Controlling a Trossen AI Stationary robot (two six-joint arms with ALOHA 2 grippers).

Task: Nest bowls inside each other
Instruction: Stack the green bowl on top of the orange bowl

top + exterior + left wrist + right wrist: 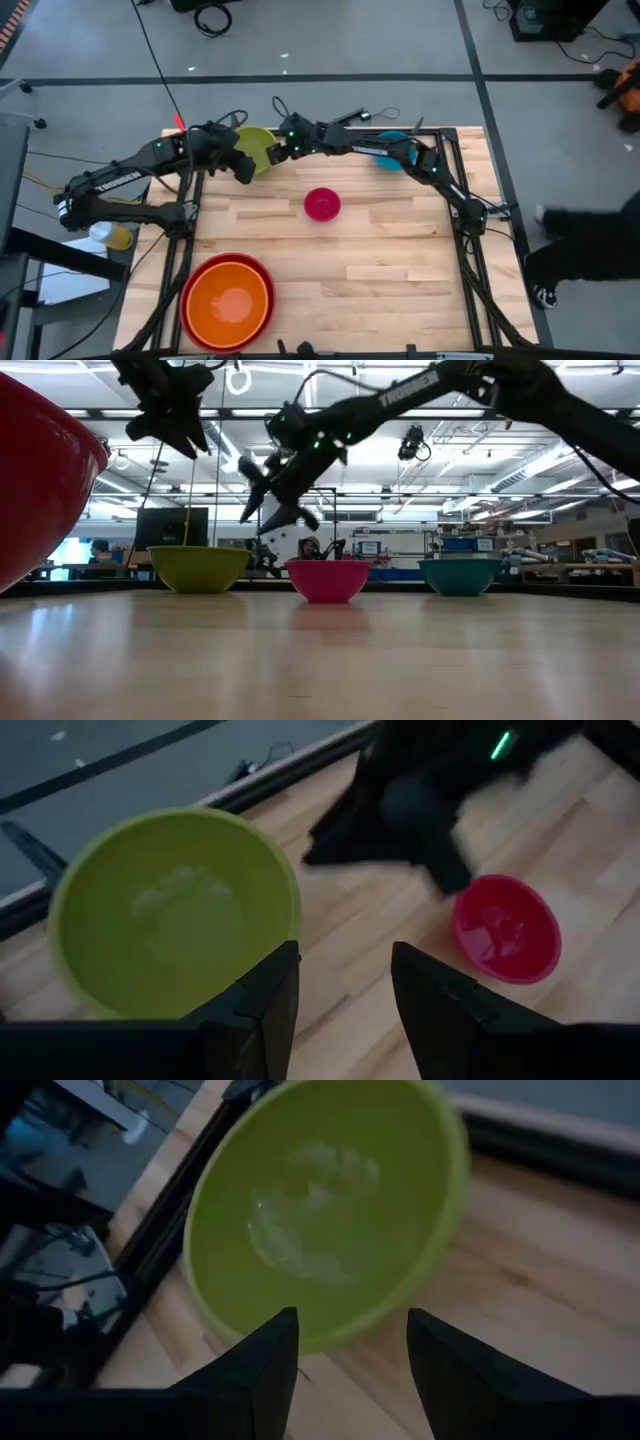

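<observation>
A lime green bowl (256, 142) (320, 1210) stands on its base at the table's far left. The small magenta bowl (322, 204) (505, 928) stands mid-table, and a blue bowl (392, 140) (460, 574) at the far right, partly under my right arm. The orange bowl (228, 303) sits inside the red bowl (200, 272) at the near left. My right gripper (271, 154) (352, 1320) is open, above the green bowl's right rim. My left gripper (243, 168) (345, 955) is open, raised beside the green bowl's near side.
The table's black frame rails (190, 215) run along its left and right edges. A yellow bottle (112, 235) lies off the table to the left. A person's dark shape (590, 245) is off the table to the right. Bare wood (400, 270) lies at the near right.
</observation>
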